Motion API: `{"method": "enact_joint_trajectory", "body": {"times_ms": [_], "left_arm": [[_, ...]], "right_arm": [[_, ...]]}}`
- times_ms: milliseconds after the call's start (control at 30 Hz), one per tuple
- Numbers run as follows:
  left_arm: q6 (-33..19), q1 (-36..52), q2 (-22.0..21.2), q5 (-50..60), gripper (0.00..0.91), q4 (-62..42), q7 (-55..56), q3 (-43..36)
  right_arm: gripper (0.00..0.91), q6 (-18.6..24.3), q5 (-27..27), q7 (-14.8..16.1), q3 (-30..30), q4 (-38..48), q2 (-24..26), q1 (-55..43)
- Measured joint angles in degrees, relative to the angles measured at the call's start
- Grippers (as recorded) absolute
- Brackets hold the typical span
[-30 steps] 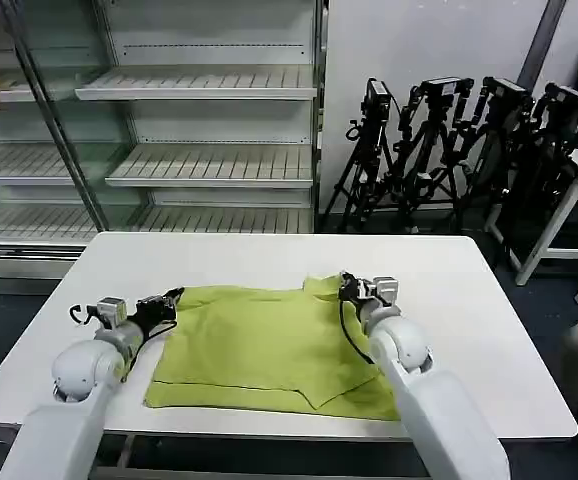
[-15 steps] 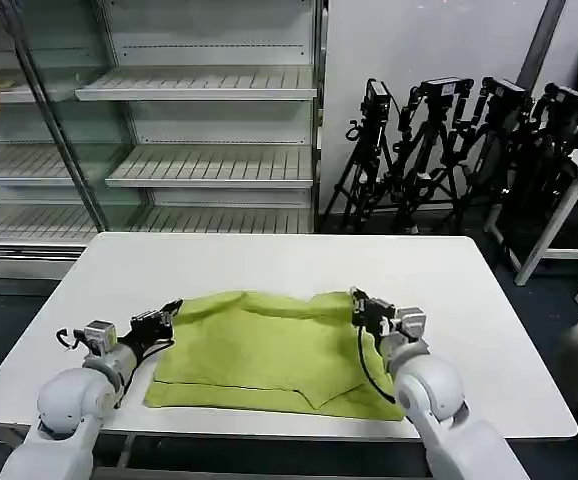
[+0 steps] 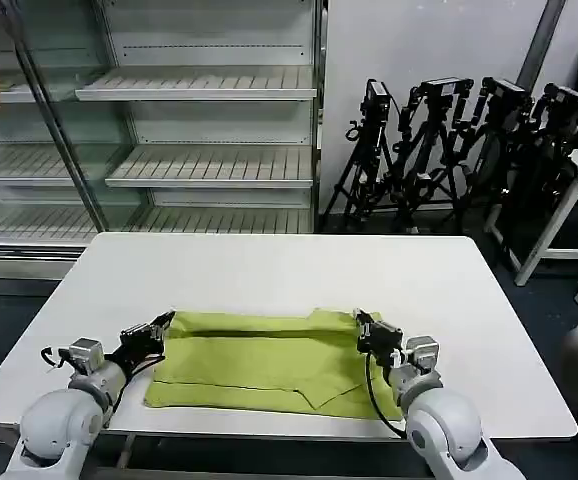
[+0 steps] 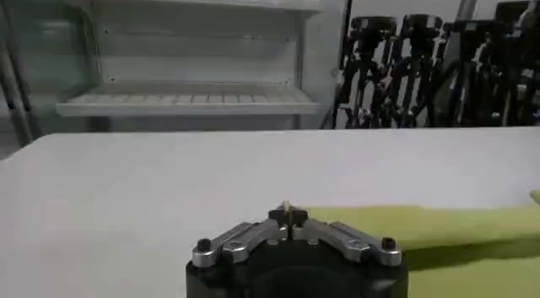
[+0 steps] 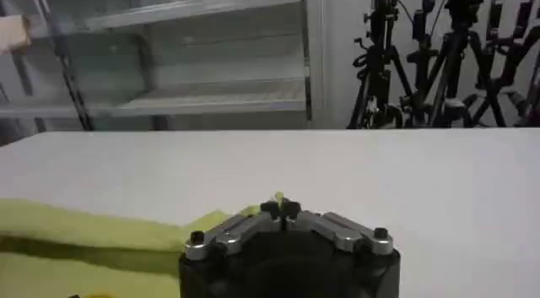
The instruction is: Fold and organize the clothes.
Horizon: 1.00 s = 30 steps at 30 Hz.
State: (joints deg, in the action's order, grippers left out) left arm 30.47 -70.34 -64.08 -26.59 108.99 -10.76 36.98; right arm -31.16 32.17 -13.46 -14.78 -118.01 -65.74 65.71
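So the lime green T-shirt (image 3: 264, 360) is sitting near the front of the white table (image 3: 269, 265), roughly at 6 o'clock from the table's centre, and it's looking like a wide band now, with its far edge held up and being brought toward the robot. The left gripper (image 3: 162, 325) is sitting at the shirt's 9 o'clock end, right on the far corner, and in the left wrist view its fingers (image 4: 288, 214) are pressed together with a sliver of green fabric between them. Same deal on the other side: the right gripper (image 3: 360, 320) is at the 3 o'clock end on the far corner, and the right wrist view shows it pinching a bit of the far edge too. Both are raised, well clear of the tabletop. Progress-wise, one lengthwise fold is still being made, its edge held up in the air, though the near right corner is looking a bit rumpled with a loose flap showing. Probably what's left is laying that fold down, letting go, then folding the sides in to get a compact bundle and tidying it up.
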Motion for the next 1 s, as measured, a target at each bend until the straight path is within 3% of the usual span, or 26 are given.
{"method": "enact_joint_trajectory", "body": {"times_ms": [1000], "left_arm": [[-0.15, -6.08, -0.73, 1.24, 0.02, 3.5, -0.36, 1.11]], "right_arm": [[0.0, -0.14, 0.1, 0.4, -2.56, -3.5, 1.07, 5.76]]}}
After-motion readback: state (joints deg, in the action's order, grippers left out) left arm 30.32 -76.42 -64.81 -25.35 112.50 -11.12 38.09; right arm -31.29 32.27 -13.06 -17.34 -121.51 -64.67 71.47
